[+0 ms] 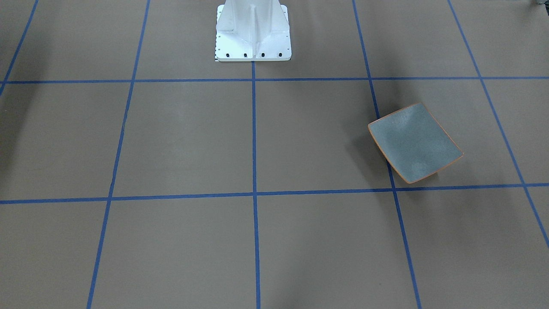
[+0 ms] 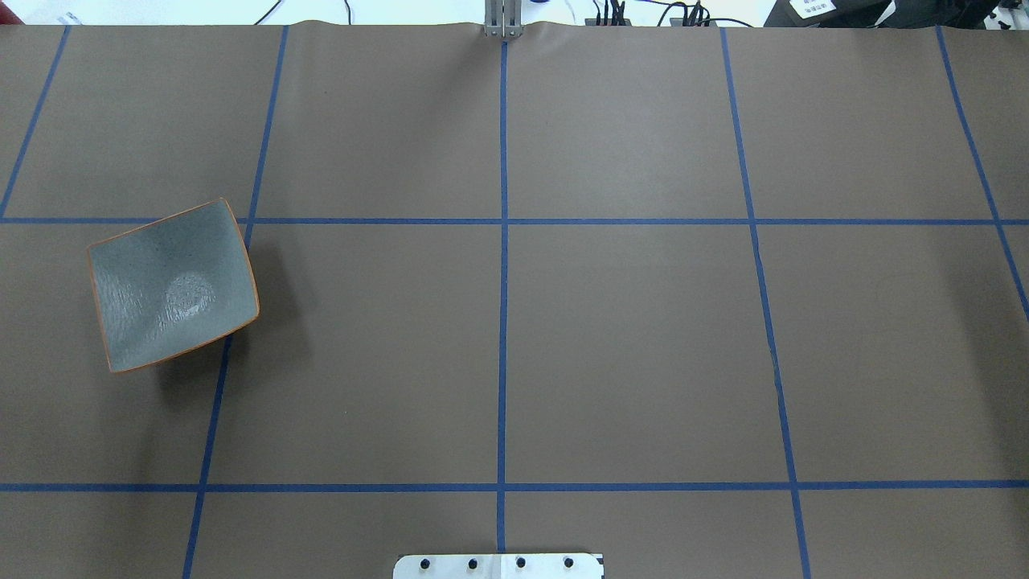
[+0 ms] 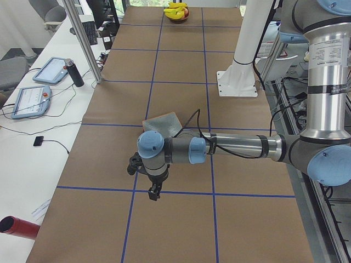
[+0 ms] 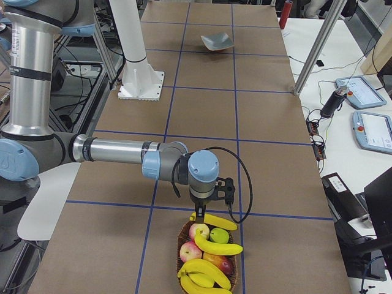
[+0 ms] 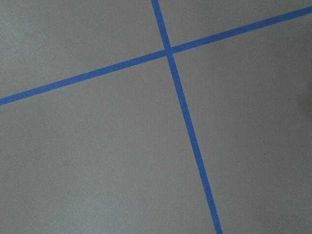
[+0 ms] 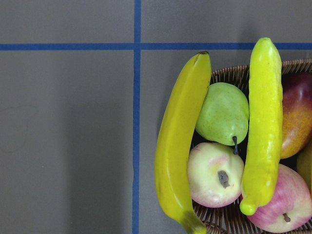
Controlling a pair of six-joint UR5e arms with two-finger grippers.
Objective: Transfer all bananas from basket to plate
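Note:
The square grey-blue plate (image 2: 173, 285) with its orange rim lies bare on the table's left side, also seen from the front (image 1: 415, 142) and far off in the right-side view (image 4: 217, 41). The wicker basket (image 4: 180, 244) holds several yellow bananas (image 4: 219, 247) among other fruit. Two bananas (image 6: 180, 146) lie across the basket rim (image 6: 233, 72) in the right wrist view. My right gripper (image 4: 197, 215) hangs over the basket's far rim, and I cannot tell its state. My left gripper (image 3: 153, 196) hovers over bare table just beyond the plate (image 3: 160, 123), its state also unreadable.
Apples (image 6: 214, 173) and a green pear (image 6: 222, 114) share the basket. The white robot pedestal (image 1: 253, 34) stands at the table's middle edge. Aluminium posts (image 3: 82, 38), tablets (image 4: 367, 128) and a red cylinder (image 3: 19, 227) line the operators' side.

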